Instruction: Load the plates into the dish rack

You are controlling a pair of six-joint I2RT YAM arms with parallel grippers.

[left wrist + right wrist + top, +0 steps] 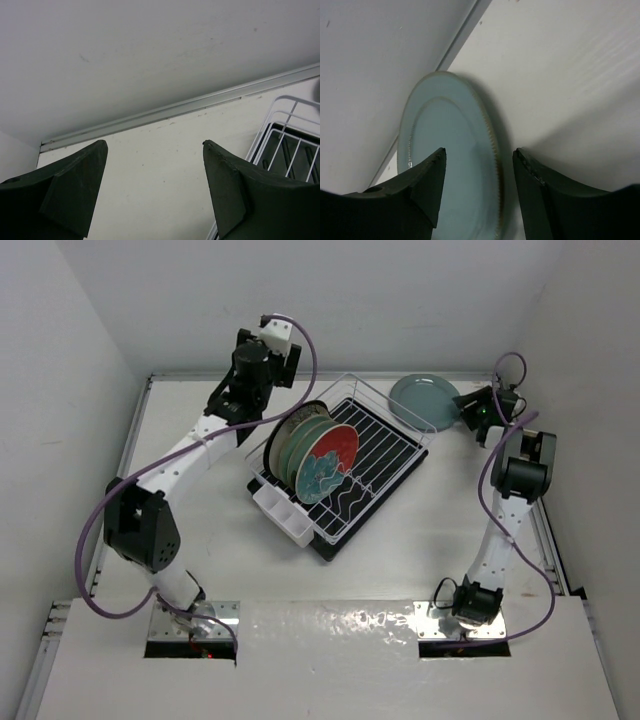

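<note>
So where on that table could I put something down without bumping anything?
The widest bare stretch of table lies between the dish rack and the arm bases. The rack's right half is free. It is crowded at the rack's left end, where plates stand, and in the far right corner, where the right gripper hovers at the grey-teal plate.

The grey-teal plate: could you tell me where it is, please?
In the top external view the grey-teal plate lies on the table, far right, beyond the far corner of the dish rack, with the right gripper at its edge.
</note>
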